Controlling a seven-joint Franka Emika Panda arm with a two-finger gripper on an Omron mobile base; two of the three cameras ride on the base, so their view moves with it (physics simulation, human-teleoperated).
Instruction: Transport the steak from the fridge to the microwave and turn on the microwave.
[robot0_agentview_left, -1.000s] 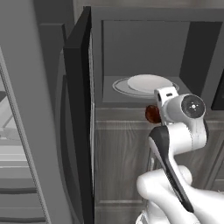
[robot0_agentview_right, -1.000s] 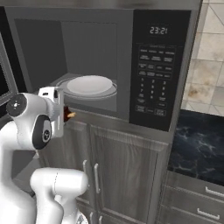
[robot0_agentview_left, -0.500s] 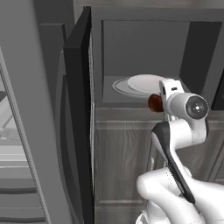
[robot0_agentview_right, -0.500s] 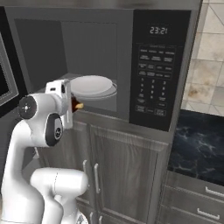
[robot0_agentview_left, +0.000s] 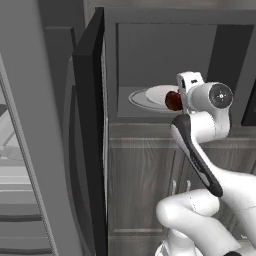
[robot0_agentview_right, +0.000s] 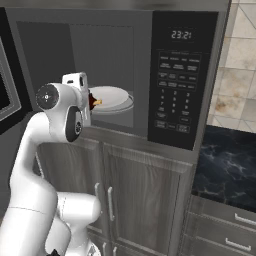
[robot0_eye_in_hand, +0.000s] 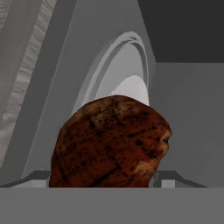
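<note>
Microwave (robot0_agentview_right: 185, 75) built in above grey-brown wood cabinets (robot0_agentview_right: 140, 200); its black door (robot0_agentview_left: 90, 130) is swung fully open to the left, edge-on in the left base view. Clock and keypad panel (robot0_agentview_right: 175, 85) sits on the right side of the cavity. To the right of the unit, a dark marbled counter (robot0_agentview_right: 225, 170) under a tiled wall (robot0_agentview_right: 235, 75). At far left of the left base view, a pale grey upright (robot0_agentview_left: 30, 150) with shelf lines behind it.

Inside the grey cavity lies the round glass turntable (robot0_agentview_left: 150, 96), a white plate on top. Nothing stands between the cavity mouth and the plate; the open door hangs well to the left of the arm.

Gripper (robot0_agentview_left: 175, 100) is at the cavity mouth, just at the front edge of the turntable. Steak (robot0_eye_in_hand: 109, 142), reddish-brown and glossy with a tan edge, sits between the two finger tips (robot0_eye_in_hand: 37, 178), which show on either side of it at its base. The jaws are spread wide and clamped on the meat. In the right base view the steak (robot0_agentview_right: 95, 101) pokes out from the hand toward the plate, at the near rim of the turntable and above it, not resting on it.
</note>
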